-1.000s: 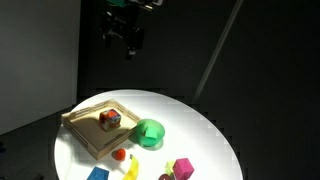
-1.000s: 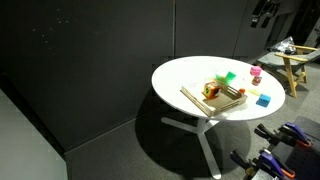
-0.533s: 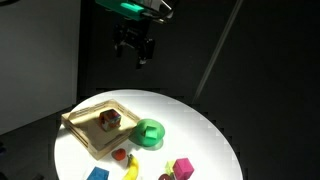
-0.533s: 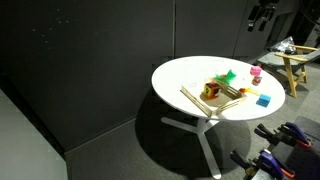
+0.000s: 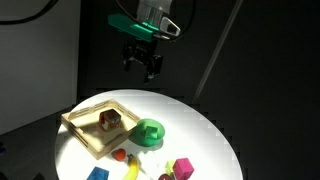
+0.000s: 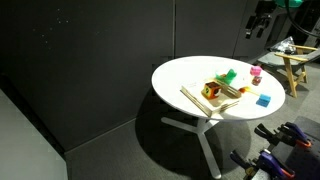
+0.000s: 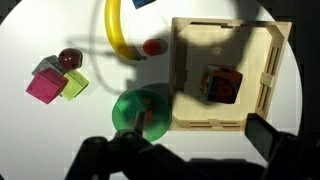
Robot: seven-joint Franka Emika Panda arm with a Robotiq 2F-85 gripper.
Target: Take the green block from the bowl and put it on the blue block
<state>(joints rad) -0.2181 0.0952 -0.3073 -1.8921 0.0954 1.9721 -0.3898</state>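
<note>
The round green bowl [image 5: 149,132] [image 6: 229,75] [image 7: 140,110] stands on the white table beside the wooden tray. I can make out the green block against the bowl's green inside. The blue block [image 5: 97,174] [image 6: 263,99] lies near the table's edge; in the wrist view only its corner [image 7: 143,3] shows at the top. My gripper [image 5: 143,62] [image 6: 257,22] [image 7: 185,150] hangs high above the table, open and holding nothing. In the wrist view the bowl lies just above the dark left finger [image 7: 100,160].
The square wooden tray [image 5: 88,137] [image 7: 190,75] holds a reddish-brown cube [image 7: 221,84]. A banana [image 7: 118,35], a small red fruit [image 7: 152,47], a magenta cube [image 5: 183,167] [image 7: 44,85], a yellow-green cube [image 7: 73,84] and a dark red ball [image 7: 68,60] lie around the bowl.
The arm has swung across and come lower, towards a spot over the table. Its jaws stay wide apart. Nothing on the table has moved.
</note>
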